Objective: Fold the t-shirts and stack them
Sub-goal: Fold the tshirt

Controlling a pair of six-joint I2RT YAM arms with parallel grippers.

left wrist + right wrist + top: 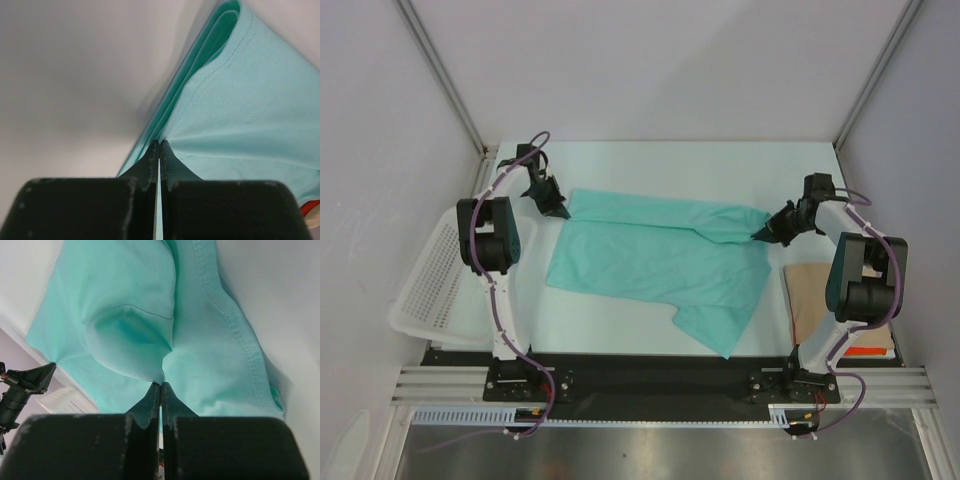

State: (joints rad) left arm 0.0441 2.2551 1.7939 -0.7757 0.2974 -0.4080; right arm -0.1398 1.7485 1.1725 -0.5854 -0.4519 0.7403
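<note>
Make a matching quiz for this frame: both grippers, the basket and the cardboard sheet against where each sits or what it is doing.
Things:
1. left gripper
2. right gripper
3. basket
4. cardboard sheet

Places or states:
A. lying flat on the right side
B. shut on the far left corner of the t-shirt
C. at the far left edge
D. shut on the t-shirt's right end

Pairs: 1-B, 2-D, 3-C, 4-A

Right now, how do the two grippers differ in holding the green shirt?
The left gripper pinches the t-shirt at its far left corner, the right gripper at its far right end. Cloth at the left gripper lies in neat layers; at the right gripper it bunches and puckers. Both are shut on it.
</note>
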